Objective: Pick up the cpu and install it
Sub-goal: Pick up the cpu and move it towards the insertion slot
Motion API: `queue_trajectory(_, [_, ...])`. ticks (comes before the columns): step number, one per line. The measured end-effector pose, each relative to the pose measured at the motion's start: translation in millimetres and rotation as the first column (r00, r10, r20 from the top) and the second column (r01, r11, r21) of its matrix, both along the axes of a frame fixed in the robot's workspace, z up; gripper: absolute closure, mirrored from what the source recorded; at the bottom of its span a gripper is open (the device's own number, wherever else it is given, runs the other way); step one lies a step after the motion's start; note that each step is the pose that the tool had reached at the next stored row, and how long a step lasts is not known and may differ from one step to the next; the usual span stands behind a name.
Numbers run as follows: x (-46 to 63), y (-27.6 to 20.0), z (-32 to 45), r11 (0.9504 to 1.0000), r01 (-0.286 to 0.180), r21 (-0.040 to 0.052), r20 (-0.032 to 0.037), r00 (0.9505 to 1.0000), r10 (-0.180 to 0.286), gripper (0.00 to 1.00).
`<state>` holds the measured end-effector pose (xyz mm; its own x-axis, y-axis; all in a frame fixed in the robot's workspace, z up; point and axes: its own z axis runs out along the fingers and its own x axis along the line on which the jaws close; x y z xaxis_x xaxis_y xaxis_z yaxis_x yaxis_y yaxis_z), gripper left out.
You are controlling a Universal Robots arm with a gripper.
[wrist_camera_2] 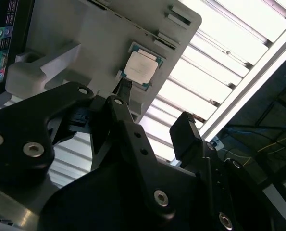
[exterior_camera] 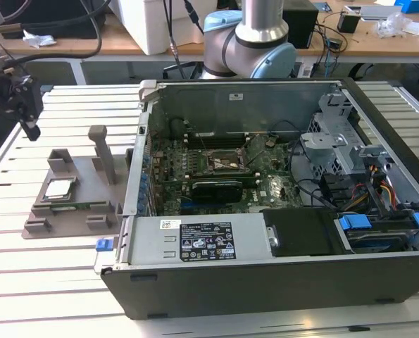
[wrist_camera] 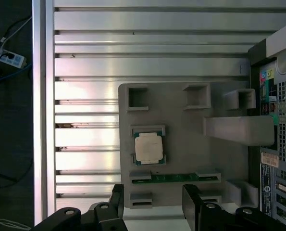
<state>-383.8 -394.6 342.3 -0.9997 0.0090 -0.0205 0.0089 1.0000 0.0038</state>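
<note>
A: Leftmost item?
B: The tool (wrist_camera: 154, 191), fingers apart, empty; body cut off in the first wrist view.
A: Then?
B: The cpu (exterior_camera: 59, 189), flat in grey tray (exterior_camera: 75, 215) on the surface (exterior_camera: 26, 282). Rightward, socket (exterior_camera: 227, 163), detail unclear.

Silvery cpu (wrist_camera: 148, 147), thin greenish-tan rim, on a matte grey plastic tray (wrist_camera: 181, 159). The table (wrist_camera: 133, 57) is striped with pale, shiny aluminium slats. Black gripper (wrist_camera: 155, 197); silver and light-blue robot arm (exterior_camera: 255, 42). On the exterior view's right, a dark grey computer case (exterior_camera: 265, 289) with green motherboard (exterior_camera: 272, 190) and blue clips (exterior_camera: 355, 222).
</note>
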Motion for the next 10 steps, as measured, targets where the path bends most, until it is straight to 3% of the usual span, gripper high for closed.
queue_trajectory(10, [0.0, 0.0, -9.0, 1.0000, 0.000, 0.0000, 0.0001, 1.0000, 0.000, 0.40])
